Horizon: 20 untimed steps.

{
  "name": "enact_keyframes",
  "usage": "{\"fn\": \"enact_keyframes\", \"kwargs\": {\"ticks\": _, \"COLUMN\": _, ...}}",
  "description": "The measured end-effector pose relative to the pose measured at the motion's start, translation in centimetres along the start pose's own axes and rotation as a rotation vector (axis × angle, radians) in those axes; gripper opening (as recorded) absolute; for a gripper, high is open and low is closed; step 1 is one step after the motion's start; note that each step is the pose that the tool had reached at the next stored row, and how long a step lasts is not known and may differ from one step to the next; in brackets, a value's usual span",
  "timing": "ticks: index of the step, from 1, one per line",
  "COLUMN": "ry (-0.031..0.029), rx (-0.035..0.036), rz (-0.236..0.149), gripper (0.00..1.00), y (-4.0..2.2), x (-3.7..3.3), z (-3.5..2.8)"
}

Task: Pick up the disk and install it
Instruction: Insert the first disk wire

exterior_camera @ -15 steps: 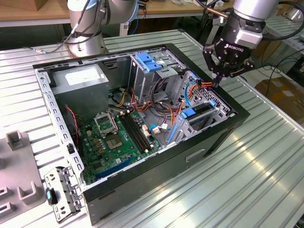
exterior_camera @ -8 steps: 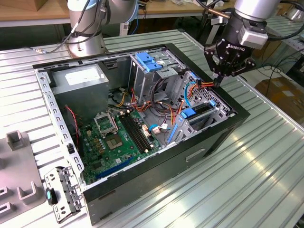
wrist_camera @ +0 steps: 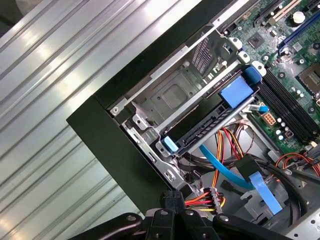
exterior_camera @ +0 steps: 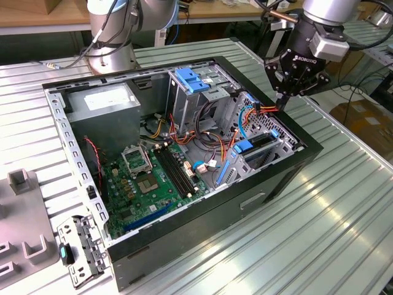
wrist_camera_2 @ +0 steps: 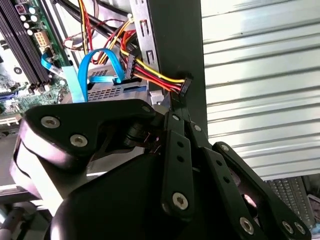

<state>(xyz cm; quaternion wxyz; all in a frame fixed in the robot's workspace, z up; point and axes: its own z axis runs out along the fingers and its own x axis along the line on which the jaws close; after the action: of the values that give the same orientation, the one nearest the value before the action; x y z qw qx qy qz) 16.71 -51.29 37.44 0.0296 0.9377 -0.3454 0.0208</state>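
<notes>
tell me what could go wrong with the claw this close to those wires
1. The claw has its tip at the black plug on the red, yellow and black wire bundle; moving off could snag or strain it.
2. The black metal case wall is right alongside; the claw might scrape it.

ribbed metal table, wooden bench behind

A: The robot's look?
B: Silver-grey jointed metal arm; matt black linkage gripper with round silver screws, white lettering, and possibly a pale grey box at the wrist.
</notes>
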Motion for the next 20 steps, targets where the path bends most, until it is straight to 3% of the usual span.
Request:
{"fn": "enact_keyframes", "kwargs": {"ticks": 5, "ry": 0.0017, "rx": 0.0006, "rz": -0.024, "gripper": 0.11, "y": -0.51, "x": 0.16, "z": 0.0}}
{"fn": "enact_keyframes", "kwargs": {"ticks": 6, "ry": 0.0023, "rx": 0.0006, "rz": -0.03, "gripper": 0.18, "y": -0.64, "x": 0.23, "z": 0.0}}
{"fn": "enact_keyframes", "kwargs": {"ticks": 9, "ry": 0.0044, "rx": 0.0004, "rz": -0.052, "gripper": 0.19, "y": -1.0, "x": 0.47, "z": 0.02}}
{"fn": "enact_keyframes", "kwargs": {"ticks": 11, "ry": 0.0049, "rx": 0.0012, "rz": -0.063, "gripper": 0.31, "y": -1.0, "x": 0.47, "z": 0.06}}
{"fn": "enact_keyframes", "kwargs": {"ticks": 14, "ry": 0.0041, "rx": 0.0074, "rz": -0.094, "gripper": 0.31, "y": -0.85, "x": 0.58, "z": 0.2}}
{"fn": "enact_keyframes", "kwargs": {"ticks": 20, "ry": -0.0067, "rx": 0.0232, "rz": -0.11, "gripper": 0.31, "y": -0.72, "x": 0.63, "z": 0.86}}
